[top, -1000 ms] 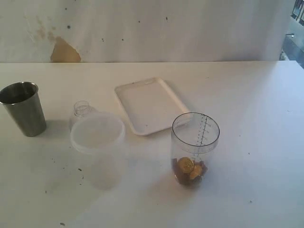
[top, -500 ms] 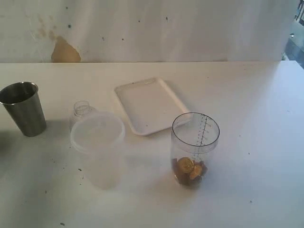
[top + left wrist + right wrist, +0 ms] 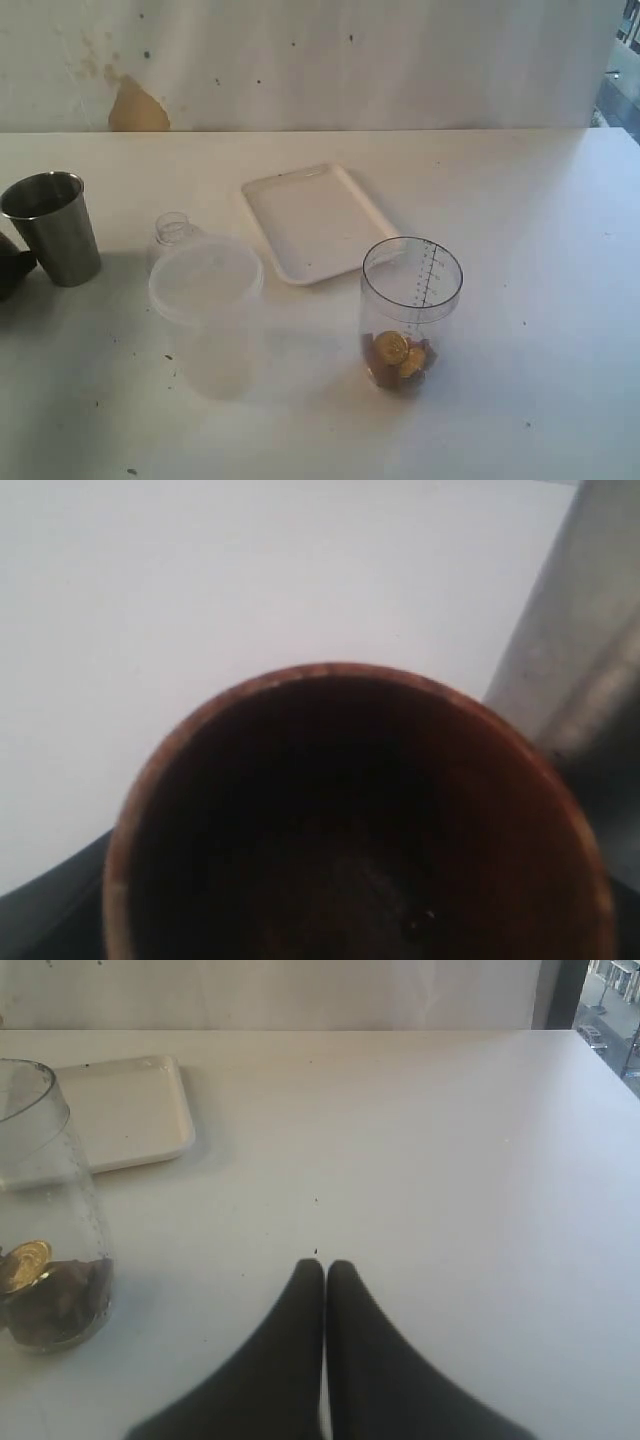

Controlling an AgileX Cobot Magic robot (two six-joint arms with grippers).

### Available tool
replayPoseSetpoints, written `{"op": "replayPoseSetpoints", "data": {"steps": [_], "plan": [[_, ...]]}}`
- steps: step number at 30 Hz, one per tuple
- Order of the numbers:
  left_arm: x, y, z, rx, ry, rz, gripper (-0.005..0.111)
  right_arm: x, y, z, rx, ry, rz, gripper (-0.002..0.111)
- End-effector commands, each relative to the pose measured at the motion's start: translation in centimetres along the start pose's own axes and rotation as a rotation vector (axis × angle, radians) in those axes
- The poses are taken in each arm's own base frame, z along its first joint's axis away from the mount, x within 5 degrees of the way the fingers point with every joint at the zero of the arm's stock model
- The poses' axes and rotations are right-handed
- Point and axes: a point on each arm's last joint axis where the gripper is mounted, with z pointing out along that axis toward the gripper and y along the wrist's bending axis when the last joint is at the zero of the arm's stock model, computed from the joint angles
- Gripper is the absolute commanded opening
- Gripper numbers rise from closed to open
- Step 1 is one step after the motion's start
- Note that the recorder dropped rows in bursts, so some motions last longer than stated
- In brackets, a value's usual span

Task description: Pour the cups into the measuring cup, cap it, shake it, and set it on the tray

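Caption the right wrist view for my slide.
Right gripper, shut, beside the measuring cup holding brown and gold pieces; tray beyond.

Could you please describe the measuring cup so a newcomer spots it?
Find the white tray mid-table. The measuring cup stands nearer the camera, by its right corner. Unlike the frosted lidded container alongside, it is clear, open-topped and scale-printed.

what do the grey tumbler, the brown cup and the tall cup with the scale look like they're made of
Grey tumbler: metal, likely stainless steel; dull silvery sheen with reflections.
Brown cup: seemingly wood, matte, with a paler uneven rim.
Tall cup: clear, glossy, probably plastic; the gold pieces inside show through its wall.
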Motion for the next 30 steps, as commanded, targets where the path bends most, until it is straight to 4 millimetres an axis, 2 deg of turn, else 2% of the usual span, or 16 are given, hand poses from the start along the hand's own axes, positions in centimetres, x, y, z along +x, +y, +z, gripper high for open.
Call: {"op": "replayPoseSetpoints", "data": {"steps": [1,4,8,13,21,26,30], "plan": [[1.9,-0.1,0.2,-0.019,0.133,-0.025,0.014,0.1,0.0,0.0,0.006,-0.001,0.001,0.0],[2.2,0.1,0.1,-0.041,0.16,-0.024,0.045,0.1,0.0,0.0,0.006,-0.001,0.001,0.0],[2.1,0.6,0.0,-0.099,0.164,-0.072,0.105,0.1,0.0,0.0,0.006,-0.001,0.001,0.0],[0.7,0.6,-0.6,-0.126,0.155,-0.059,0.105,0.1,0.0,0.0,0.006,-0.001,0.001,0.0],[-2.7,0.3,-2.2,-0.192,0.121,0.005,0.105,0.1,0.0,0.0,0.006,-0.001,0.001,0.0],[-3.9,0.2,-3.0,-0.227,0.118,0.027,0.105,0.1,0.0,0.0,0.006,-0.001,0.001,0.0],[-4.9,0.8,-3.9,-0.324,0.096,-0.041,0.105,0.1,0.0,0.0,0.006,-0.001,0.001,0.0]]}}
